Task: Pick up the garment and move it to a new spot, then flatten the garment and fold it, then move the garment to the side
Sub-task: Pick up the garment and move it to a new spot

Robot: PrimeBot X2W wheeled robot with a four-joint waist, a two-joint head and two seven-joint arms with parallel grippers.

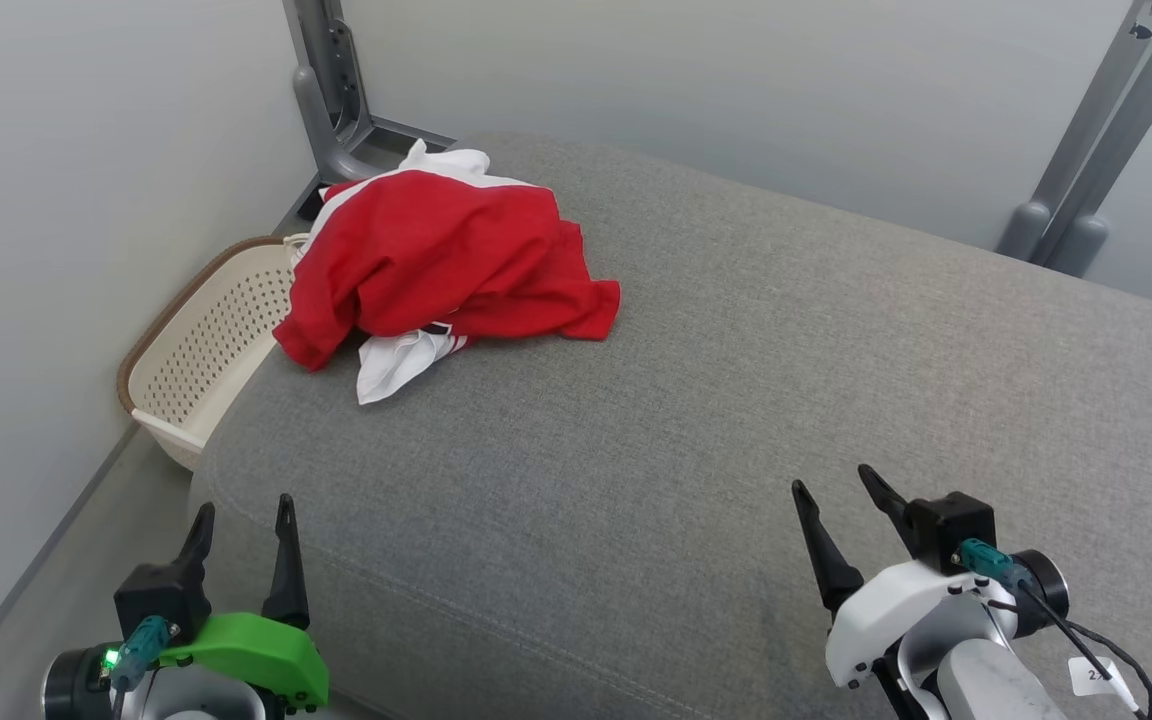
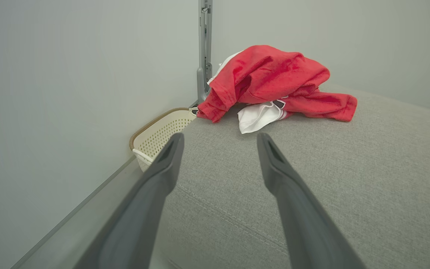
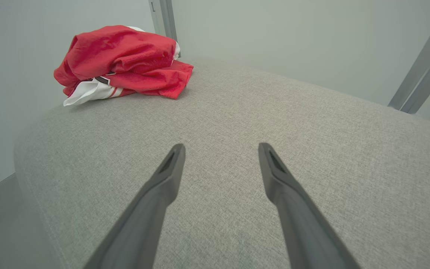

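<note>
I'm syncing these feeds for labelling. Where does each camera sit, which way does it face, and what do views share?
Head view: on the head, facing down at the garment on the cushion; left gripper and right gripper, open, at the bottom.
Left wrist view: on the left wrist, facing along its fingers toward garment and basket.
Right wrist view: on the right wrist, facing along its fingers across the cushion.
All share garment and cushion.
</note>
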